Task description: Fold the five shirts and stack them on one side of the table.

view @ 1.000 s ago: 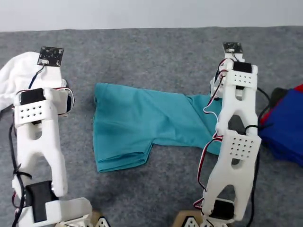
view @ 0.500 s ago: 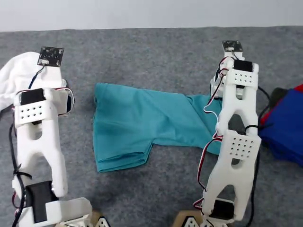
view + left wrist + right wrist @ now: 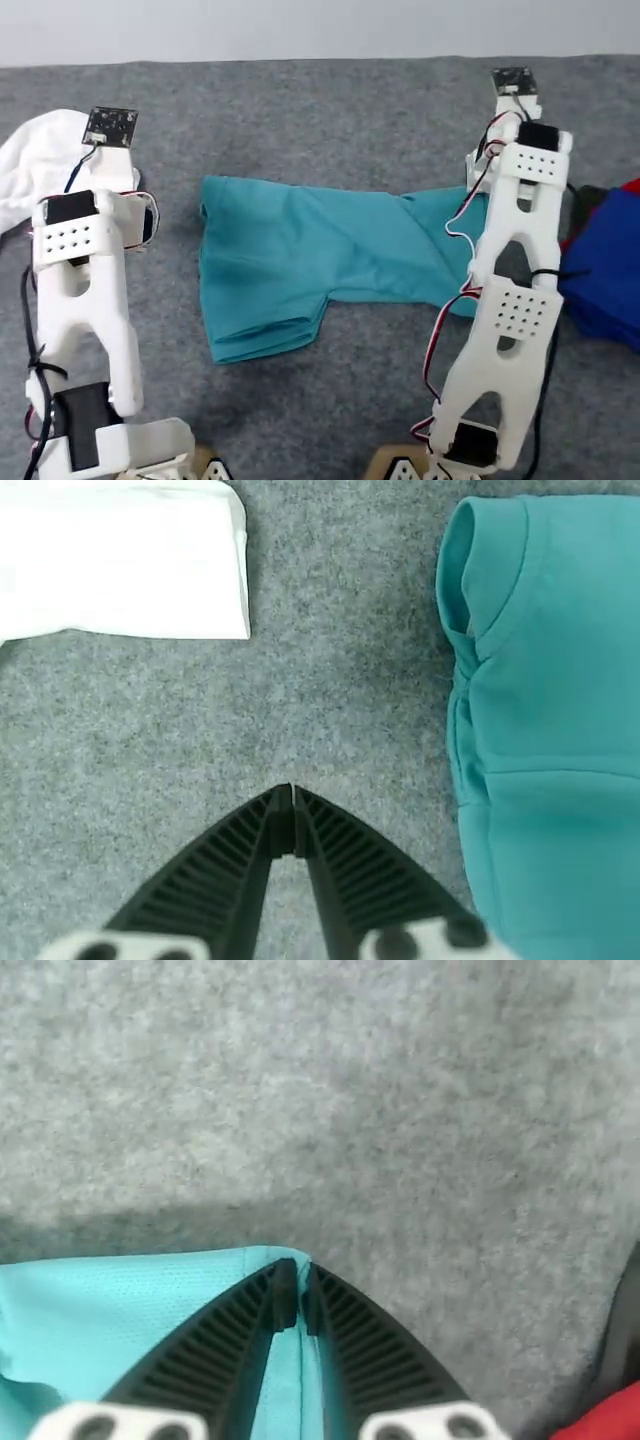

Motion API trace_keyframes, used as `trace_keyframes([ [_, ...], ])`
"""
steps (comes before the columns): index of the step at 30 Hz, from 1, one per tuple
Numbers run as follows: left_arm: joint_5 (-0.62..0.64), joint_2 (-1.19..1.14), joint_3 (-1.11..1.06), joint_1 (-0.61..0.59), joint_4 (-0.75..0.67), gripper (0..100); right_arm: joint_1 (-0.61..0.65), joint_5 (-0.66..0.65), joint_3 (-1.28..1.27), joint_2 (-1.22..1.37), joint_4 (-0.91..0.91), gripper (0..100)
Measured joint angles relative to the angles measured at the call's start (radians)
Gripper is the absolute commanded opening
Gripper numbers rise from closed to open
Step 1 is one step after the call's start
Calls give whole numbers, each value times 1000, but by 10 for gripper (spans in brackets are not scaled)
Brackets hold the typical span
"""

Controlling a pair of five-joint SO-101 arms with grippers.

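Right gripper [image 3: 293, 1305] pinches an edge of the rumpled teal fabric shirt [image 3: 300, 265], spread mid-table on grey felt [image 3: 330, 110]. Left gripper [image 3: 292, 820] hangs closed and empty above the felt, between the teal shirt and a folded white shirt [image 3: 120, 560].

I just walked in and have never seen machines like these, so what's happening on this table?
It's shirt folding on a grey felt-covered table. The right gripper is pinched shut on an edge of the teal cotton T-shirt spread in the middle. The left gripper is shut and holds nothing, over bare felt between that T-shirt and a folded white shirt. A pile of blue and red cloth lies at the right edge of the high view. The teal T-shirt is not yet a neat fold.
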State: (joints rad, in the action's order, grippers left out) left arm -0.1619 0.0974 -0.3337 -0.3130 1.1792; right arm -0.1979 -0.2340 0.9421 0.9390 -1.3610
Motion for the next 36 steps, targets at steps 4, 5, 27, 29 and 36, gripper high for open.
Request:
trace_keyframes([
  [4, 0, 0, -2, 0, 0, 8, -23, -18, 0, 41, 58, 11],
  [5, 0, 0, -2, 0, 0, 8, -28, -18, 0, 52, 77, 11],
  [27, 0, 17, -2, 0, 3, 8, -78, 43, 195, 117, 21, 247],
  [29, 0, 57, -2, 0, 3, 8, -78, 81, 265, 117, -57, 247],
  [36, 0, 222, -25, 109, 58, 9, -32, 98, 476, 117, -344, 245],
])
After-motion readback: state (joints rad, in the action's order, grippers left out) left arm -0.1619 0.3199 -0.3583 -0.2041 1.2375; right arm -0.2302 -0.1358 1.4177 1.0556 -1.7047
